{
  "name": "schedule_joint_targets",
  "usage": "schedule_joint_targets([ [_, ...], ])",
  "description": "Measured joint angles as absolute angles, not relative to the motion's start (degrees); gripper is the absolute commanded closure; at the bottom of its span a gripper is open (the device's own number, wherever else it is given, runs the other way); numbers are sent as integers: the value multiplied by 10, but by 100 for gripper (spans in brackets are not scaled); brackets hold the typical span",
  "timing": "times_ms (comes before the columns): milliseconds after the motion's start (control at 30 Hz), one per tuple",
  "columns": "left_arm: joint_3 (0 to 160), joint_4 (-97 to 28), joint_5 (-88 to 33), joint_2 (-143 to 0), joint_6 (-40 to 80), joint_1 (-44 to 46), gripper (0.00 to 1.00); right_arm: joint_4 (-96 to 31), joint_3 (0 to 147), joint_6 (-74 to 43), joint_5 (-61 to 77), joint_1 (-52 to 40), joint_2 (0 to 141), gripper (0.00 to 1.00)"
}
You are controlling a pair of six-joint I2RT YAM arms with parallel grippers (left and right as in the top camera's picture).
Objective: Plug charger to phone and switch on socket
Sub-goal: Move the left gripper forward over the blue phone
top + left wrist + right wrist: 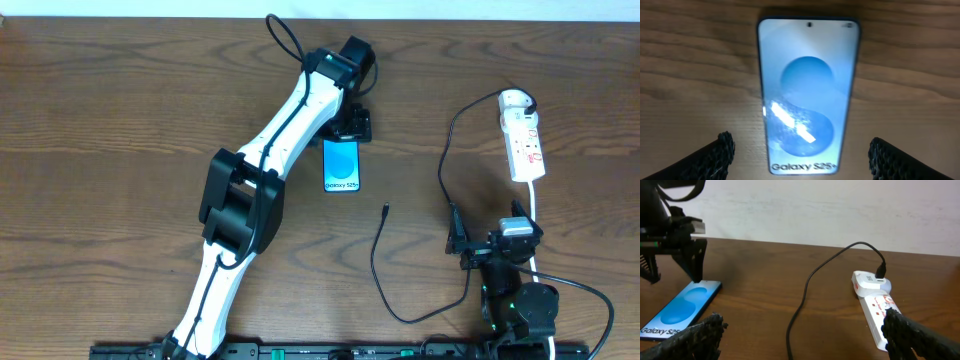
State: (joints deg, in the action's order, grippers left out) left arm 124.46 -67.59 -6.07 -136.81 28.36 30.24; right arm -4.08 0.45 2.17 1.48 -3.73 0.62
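Dark wood-grain bench, pale wall beyond the far edge. We log the phone (341, 166) (807, 95) (682, 310) flat and face up around mid-bench, toward the far edge, blue screen lit, "Galaxy S25+" readable.

The left gripper (349, 128) (805, 160) sits at the phone's far end. Its fingers are spread wider than the handset and grip nothing. It does not touch the phone.

The charger (376, 255) (807, 287) loops across the bench right of the phone. Its connector tip (386, 209) lies loose on the wood, apart from the handset. Its plug (524, 100) (881, 271) is seated in the rounded far end of the power strip (525, 140) (875, 300), which lies toward the far right corner. We cannot read the switch position.

The right gripper (462, 240) (805, 340) is near the near right corner, fingers apart and empty, with the cable running just beside it.
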Motion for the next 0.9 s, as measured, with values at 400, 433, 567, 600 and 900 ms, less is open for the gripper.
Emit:
schedule_joint_targets([
  [400, 1213, -644, -39, -1369, 300, 314, 12, -41, 4, 22, 15, -37, 6, 1],
  [433, 1213, -642, -39, -1369, 301, 317, 12, -41, 4, 22, 15, -37, 6, 1],
  [567, 1213, -638, -39, -1369, 302, 328, 12, -41, 4, 22, 15, -37, 6, 1],
  [600, 1213, -637, -39, -1369, 302, 330, 12, -41, 4, 22, 15, -37, 6, 1],
  [900, 1204, -625, -34, -1369, 302, 334, 12, -41, 4, 22, 15, -37, 6, 1],
])
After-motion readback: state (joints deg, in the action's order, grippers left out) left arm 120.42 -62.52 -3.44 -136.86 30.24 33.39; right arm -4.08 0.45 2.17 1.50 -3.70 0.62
